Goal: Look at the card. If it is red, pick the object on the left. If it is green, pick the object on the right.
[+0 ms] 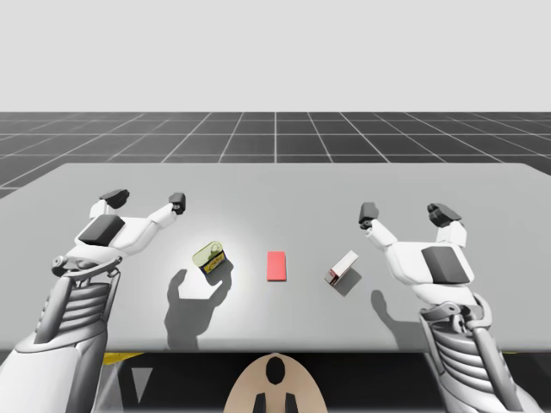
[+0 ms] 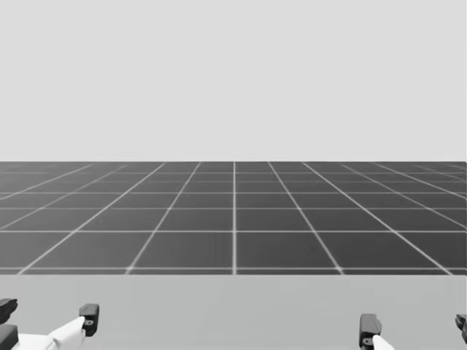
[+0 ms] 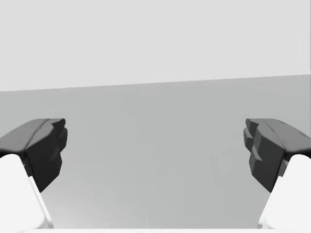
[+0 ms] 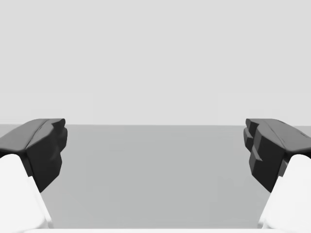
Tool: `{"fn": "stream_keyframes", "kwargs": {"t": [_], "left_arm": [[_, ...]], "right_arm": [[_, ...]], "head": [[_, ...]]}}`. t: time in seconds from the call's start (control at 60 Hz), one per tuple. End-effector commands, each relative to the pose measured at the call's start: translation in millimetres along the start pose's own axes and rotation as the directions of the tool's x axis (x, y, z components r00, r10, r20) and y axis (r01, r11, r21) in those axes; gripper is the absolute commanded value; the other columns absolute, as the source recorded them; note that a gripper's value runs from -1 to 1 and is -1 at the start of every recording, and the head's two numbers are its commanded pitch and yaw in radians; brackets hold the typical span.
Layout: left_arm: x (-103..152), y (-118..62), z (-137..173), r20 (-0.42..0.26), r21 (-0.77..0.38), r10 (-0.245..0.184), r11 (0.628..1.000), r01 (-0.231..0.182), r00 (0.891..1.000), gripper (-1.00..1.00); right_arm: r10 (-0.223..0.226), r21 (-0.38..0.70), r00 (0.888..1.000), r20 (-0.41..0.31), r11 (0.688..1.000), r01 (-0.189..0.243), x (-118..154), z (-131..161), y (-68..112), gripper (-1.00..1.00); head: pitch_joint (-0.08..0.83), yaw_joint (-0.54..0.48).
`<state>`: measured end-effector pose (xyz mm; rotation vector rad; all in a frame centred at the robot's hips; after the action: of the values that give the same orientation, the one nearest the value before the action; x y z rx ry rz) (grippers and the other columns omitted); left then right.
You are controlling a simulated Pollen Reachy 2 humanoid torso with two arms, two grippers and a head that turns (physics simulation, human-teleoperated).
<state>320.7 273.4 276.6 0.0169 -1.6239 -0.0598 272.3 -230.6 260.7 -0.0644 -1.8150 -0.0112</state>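
- Centrally on the grey table (image 1: 482, 198) lies a flat red card (image 1: 275, 265).
- Near its left side sits a yellow-green can (image 1: 209, 256); near its right, a white box (image 1: 342, 268).
- Left gripper (image 1: 145, 200) hovers beyond the can, jaws wide apart, holding nothing.
- Right gripper (image 1: 406, 212) hovers beyond the box, jaws equally apart.

Red card (image 1: 275, 266) flat between apparently yellow tin (image 1: 209, 256) and white box (image 1: 342, 268).
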Motion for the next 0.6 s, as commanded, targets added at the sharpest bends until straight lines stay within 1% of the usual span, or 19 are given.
{"fn": "stream_keyframes", "kwargs": {"t": [0.017, 0.05, 0.083, 0.1, 0.117, 0.133, 0.183, 0.25, 0.267, 0.333, 0.383, 0.433, 0.45, 0.6], "left_arm": [[0.0, 0.3, 0.0, 0.000, -0.001, 0.000, 1.000, 0.000, 1.000, -1.00], [-0.1, 0.3, -0.1, -0.001, 0.000, 0.000, 1.000, 0.000, 1.000, -1.00], [-0.2, 0.4, -0.1, -0.001, 0.000, 0.000, 1.000, 0.000, 1.000, -1.00], [-0.2, 0.3, -0.1, -0.001, 0.000, 0.000, 1.000, 0.000, 1.000, -1.00], [-0.3, 0.3, -0.1, -0.001, 0.000, 0.000, 1.000, 0.000, 1.000, -1.00], [-0.4, 0.3, -0.1, -0.001, 0.000, -0.001, 1.000, 0.001, 1.000, -1.00], [-0.4, 0.2, 0.1, -0.001, -0.001, -0.002, 1.000, 0.002, 1.000, -1.00], [-0.5, 0.3, 0.0, -0.002, -0.001, -0.002, 1.000, 0.002, 1.000, -1.00], [-0.5, 0.4, 0.0, -0.002, -0.001, -0.002, 1.000, 0.002, 1.000, -1.00], [-0.8, 0.6, -0.1, -0.002, -0.001, -0.004, 1.000, 0.004, 1.000, -1.00], [-1.1, 0.9, -0.3, -0.003, -0.001, -0.006, 1.000, 0.006, 1.000, -1.00], [-1.2, 0.7, -0.2, -0.003, -0.001, -0.009, 1.000, 0.009, 1.000, -1.00], [-1.4, 0.9, -0.5, -0.003, -0.001, -0.011, 1.000, 0.011, 1.000, -1.00], [-1.5, 1.1, -0.5, -0.004, -0.003, -0.015, 1.000, 0.015, 1.000, -1.00]], "right_arm": [[-0.003, -0.056, 1.000, 0.004, 0.998, 0.003, -3.4, 2.8, 7.0, -1.00], [0.007, -0.040, 1.000, -0.002, 0.999, -0.007, -2.7, 2.1, 7.2, -1.00], [-0.009, -0.049, 1.000, 0.000, 0.999, 0.009, -1.3, 1.6, 7.2, -1.00], [-0.010, -0.053, 1.000, 0.000, 0.999, 0.010, -1.1, 1.1, 7.6, -1.00], [0.007, -0.063, 1.000, -0.006, 0.998, -0.008, -0.9, 0.7, 7.8, -1.00], [0.011, -0.051, 1.000, -0.011, 0.999, -0.012, -0.6, 0.6, 7.0, -1.00], [0.006, -0.041, 1.000, -0.022, 0.999, -0.007, -1.0, 0.0, 6.4, -1.00], [0.009, -0.066, 0.999, -0.034, 0.998, -0.011, -1.8, -1.4, 6.3, -1.00], [0.008, -0.063, 0.999, -0.033, 0.998, -0.010, -1.9, -1.6, 6.1, -1.00], [0.012, -0.068, 0.999, -0.033, 0.998, -0.014, -2.0, -1.7, 6.2, -1.00], [0.017, -0.067, 0.999, -0.031, 0.998, -0.019, -2.0, -1.6, 6.3, -1.00], [0.023, -0.068, 0.999, -0.030, 0.997, -0.025, -2.3, -1.7, 6.2, -1.00], [0.027, -0.071, 0.999, -0.030, 0.997, -0.029, -2.5, -1.8, 6.2, -1.00], [0.036, -0.067, 0.999, -0.036, 0.997, -0.039, -4.7, -2.1, 6.5, -1.00]], "head": [[0.023, 0.00], [0.027, 0.01], [0.036, 0.01], [0.040, 0.01], [0.048, 0.01], [0.057, 0.01], [0.083, 0.01], [0.127, 0.00], [0.156, 0.00], [0.199, 0.00], [0.259, 0.00], [0.290, 0.00], [0.321, 0.00], [0.438, 0.00]]}}
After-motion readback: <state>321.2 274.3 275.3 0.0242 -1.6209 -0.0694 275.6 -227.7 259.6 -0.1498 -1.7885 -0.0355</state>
